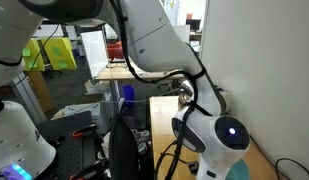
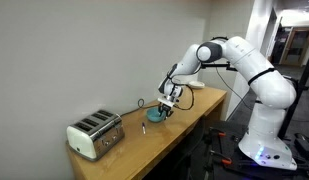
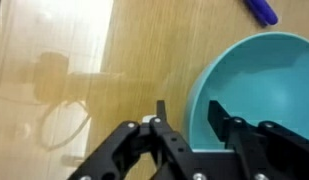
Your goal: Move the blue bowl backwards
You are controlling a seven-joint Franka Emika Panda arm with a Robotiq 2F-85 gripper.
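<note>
Wooden counter (image 2: 134, 148) along a white wall: the blue bowl (image 3: 264, 80), round and mouth-up, sits well apart from the toaster (image 2: 95, 134), the gripper (image 3: 190, 112) fingers parted astride its rim, unclenched.

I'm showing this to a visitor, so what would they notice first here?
The white robot arm reaches over the wooden table, its gripper straddling the rim of the blue bowl. The silver toaster sits farther along the table, and a blue-purple pen lies near the bowl.
</note>
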